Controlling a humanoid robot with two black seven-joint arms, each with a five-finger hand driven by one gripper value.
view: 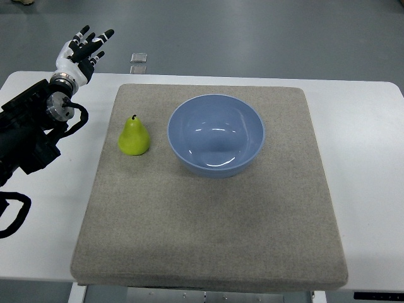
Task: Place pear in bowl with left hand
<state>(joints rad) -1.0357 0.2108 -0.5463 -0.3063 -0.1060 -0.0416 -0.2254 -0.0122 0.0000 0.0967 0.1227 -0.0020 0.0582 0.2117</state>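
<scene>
A yellow-green pear [134, 137] stands upright on the grey mat [208, 221], just left of a light blue bowl [216, 134]. The bowl is empty and sits near the mat's far middle. My left hand [84, 50] is up at the far left, over the table's back edge, well away from the pear. Its fingers are stretched out and hold nothing. The right arm does not show.
The mat lies on a white table [366, 164]. A small clear square object [139, 57] lies on the floor beyond the table's far edge. Black cables [12, 214] loop beside my left arm at the left edge.
</scene>
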